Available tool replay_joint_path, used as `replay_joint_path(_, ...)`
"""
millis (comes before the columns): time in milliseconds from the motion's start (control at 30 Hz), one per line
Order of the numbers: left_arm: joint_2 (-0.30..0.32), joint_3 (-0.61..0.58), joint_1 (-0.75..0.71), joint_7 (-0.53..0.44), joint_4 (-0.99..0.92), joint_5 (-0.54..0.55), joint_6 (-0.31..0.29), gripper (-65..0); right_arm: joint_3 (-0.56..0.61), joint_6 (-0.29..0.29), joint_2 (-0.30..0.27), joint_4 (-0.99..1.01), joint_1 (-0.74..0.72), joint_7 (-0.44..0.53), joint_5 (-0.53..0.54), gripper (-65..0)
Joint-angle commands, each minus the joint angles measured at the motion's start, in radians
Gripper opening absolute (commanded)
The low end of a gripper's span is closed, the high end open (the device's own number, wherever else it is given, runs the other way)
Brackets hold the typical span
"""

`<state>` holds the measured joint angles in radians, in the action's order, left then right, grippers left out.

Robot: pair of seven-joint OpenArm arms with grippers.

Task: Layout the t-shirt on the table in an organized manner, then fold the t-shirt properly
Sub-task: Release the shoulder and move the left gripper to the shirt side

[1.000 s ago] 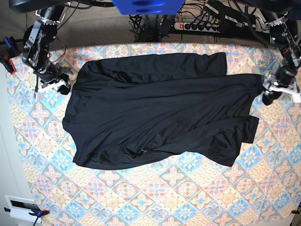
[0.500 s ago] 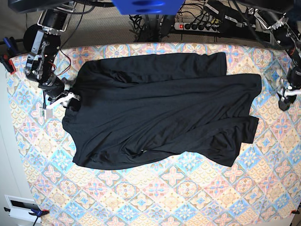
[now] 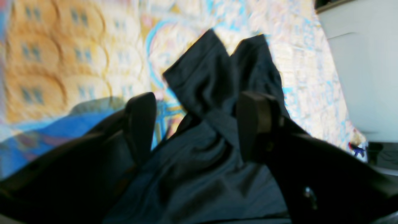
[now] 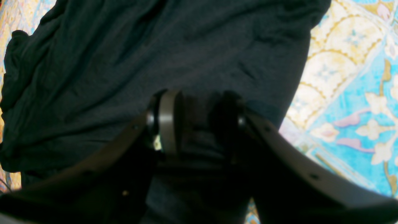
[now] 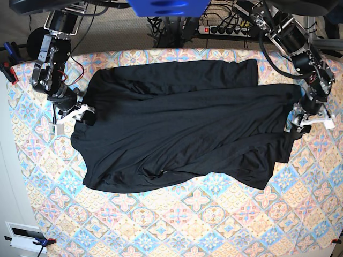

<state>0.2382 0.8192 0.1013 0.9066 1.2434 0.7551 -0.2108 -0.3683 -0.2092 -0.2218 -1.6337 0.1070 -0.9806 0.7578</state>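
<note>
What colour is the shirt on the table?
Plain black t-shirt, no print; clearest in the base view.

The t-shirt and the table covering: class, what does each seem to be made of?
The t-shirt: thin, soft matte knit, probably jersey, since it drapes in loose wrinkles. The table covering: printed woven or quilted cloth, seemingly, with a pastel tile pattern and no shine.

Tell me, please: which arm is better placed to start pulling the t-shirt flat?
Probably the right. The right gripper is partly open with the t-shirt edge between its fingers. The left gripper is open over a corner of the cloth and grips nothing yet.
</note>
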Motion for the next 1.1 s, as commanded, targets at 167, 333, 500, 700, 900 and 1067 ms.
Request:
replay_joint_path(167,0.016,0.005,0.074,-0.027,-0.047,-0.024,-0.011,-25.8,-0.005,-0.006,-0.017,-0.017,-0.007,0.016,0.012,-44.2)
replay_joint_path(333,0.023,0.002,0.081,-0.091,-0.09,-0.027,-0.011,-25.8,-0.005,-0.006,-0.017,-0.017,-0.007,0.015,0.012,-44.2)
replay_joint_path(500,0.025,0.002,0.082,-0.093,-0.106,-0.027,-0.011,-25.8,-0.004,-0.006,-0.017,-0.017,-0.01,0.013,0.012,-44.2)
replay_joint_path(700,0.022,0.001,0.088,-0.16,-0.156,-0.029,-0.009,-25.8,-0.004,-0.006,-0.017,-0.017,-0.01,0.01,0.012,-44.2)
replay_joint_path(900,0.03,0.001,0.154,-0.168,-0.268,-0.03,-0.009,-25.8,-0.004,-0.006,-0.017,-0.017,-0.01,0.006,0.012,-44.2)
replay_joint_path(1067,0.02,0.001,0.199,-0.168,-0.31,-0.082,-0.009,-25.9,-0.004,-0.006,-0.017,-0.017,-0.008,0.006,0.012,-44.4)
